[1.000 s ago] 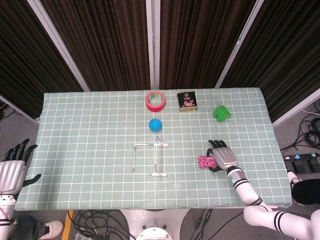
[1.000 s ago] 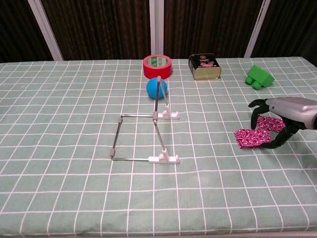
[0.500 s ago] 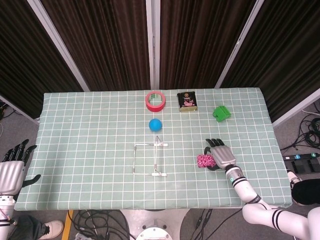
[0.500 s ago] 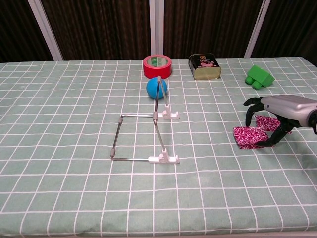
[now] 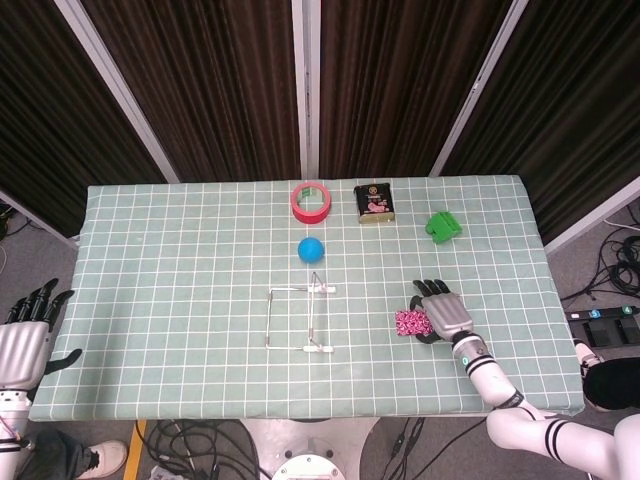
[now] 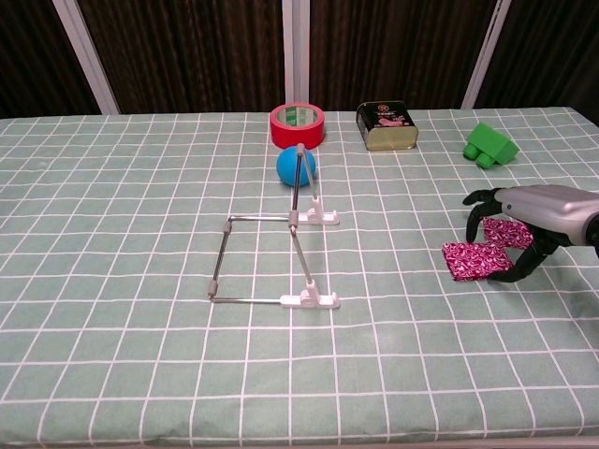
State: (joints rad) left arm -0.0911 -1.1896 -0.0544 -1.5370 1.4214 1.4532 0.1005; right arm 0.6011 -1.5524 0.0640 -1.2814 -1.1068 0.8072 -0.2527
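Still in place, right hand point(image 6: 524, 217) with fingers curled over pink patterned cloth point(image 6: 479, 255), loosely; may slip free if lifted.

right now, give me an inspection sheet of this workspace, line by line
surface: table under a green checked cloth, lying flat.
job's things: pink patterned cloth near the right edge, under the right hand's fingers.
clutter: metal rod stand at centre; blue ball behind it; red tape roll, dark tin and green block along the far side.
hands: right hand curled over the pink patterned cloth, touching it; left hand off the table's left edge, fingers apart, holding nothing.
cables: loose cables on the floor below the near edge.
surroundings: dark curtains behind.
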